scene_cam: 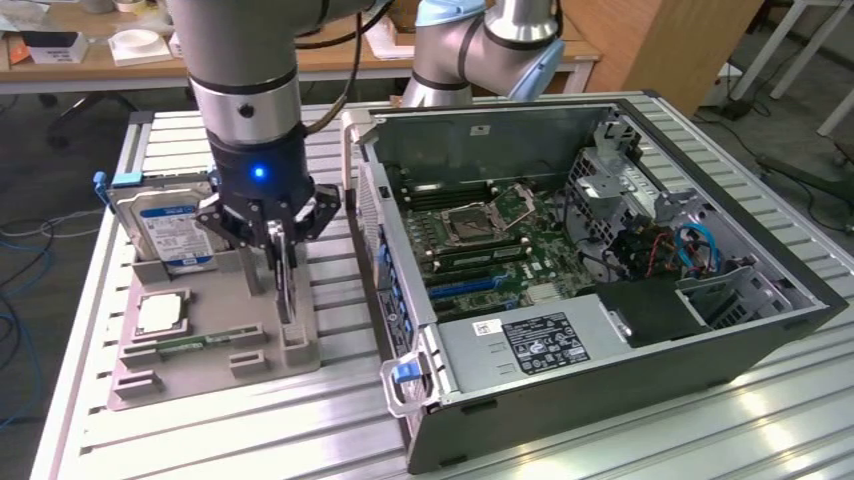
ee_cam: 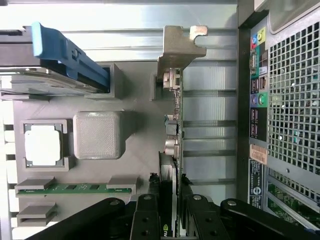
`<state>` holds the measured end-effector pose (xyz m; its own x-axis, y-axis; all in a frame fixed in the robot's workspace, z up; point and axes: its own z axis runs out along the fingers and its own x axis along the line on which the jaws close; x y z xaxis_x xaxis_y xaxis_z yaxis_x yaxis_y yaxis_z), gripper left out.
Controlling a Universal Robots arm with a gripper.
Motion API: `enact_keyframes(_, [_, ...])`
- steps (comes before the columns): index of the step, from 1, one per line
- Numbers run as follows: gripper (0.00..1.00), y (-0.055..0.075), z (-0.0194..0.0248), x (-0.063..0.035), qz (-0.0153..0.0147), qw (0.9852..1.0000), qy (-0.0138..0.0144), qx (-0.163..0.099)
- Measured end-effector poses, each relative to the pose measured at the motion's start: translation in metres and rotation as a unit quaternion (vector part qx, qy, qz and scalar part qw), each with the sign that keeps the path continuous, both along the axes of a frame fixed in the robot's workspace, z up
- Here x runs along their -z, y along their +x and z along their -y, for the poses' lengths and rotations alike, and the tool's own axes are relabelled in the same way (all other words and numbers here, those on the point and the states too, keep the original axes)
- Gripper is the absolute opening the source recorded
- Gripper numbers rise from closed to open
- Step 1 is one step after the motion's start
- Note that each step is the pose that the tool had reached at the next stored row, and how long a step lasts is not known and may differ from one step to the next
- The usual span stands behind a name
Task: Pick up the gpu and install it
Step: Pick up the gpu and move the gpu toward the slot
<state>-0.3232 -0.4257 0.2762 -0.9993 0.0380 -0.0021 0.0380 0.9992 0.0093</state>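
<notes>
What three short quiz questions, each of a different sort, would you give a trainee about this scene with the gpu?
1. Choose one: the gripper is shut on A) the memory stick, B) the gpu, C) the square chip.
2. True or false: the gpu is held on edge above the gray holder tray, outside the open computer case.
3. Fill the gap: in the tray, on the exterior view's left of the gripper, the ______ with the blue-white label stands upright.
Key: 1 B; 2 true; 3 hard drive.
</notes>
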Motion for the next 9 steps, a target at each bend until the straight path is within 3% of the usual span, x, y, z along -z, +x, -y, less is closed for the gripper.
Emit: enact_keyframes(9, [0.26,0.0,0.0,-0.022,0.0,1.0,0.0,0.0])
